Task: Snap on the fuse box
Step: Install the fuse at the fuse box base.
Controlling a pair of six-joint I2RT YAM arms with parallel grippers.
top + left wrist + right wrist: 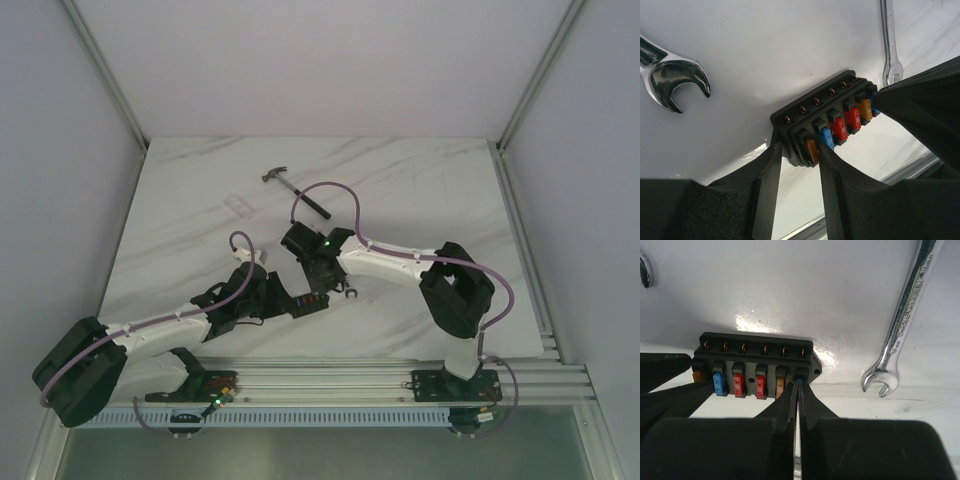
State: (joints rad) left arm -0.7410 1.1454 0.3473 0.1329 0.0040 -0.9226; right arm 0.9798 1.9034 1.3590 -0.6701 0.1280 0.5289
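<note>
Between the fingers of the left gripper [800, 151] sat one short end of the fuse box [755, 352], flat on the table [790, 285]. The fingers stood part-way apart and were clamped on that end. At the opposite end the right gripper [797, 390] had its fingers pressed together, with their tips down on the last blue fuse [799, 381].

As I judged it, the job was well along. All six slots held a fuse, running orange, blue, red, red, orange, blue, and the last one looked to be getting its push home. I could not tell whether it had clicked fully in. No cover lay over the fuses, so any lid had yet to go on.

Of writing there was little. The blue and red fuses bore small pale marks too fine to read. Off to the right gripper's right, apart from the box, lay a wrench [902, 320] with stamped lettering along its shank, and I could not make it out for certain. Well beyond both grippers lay a hammer [297, 190].
</note>
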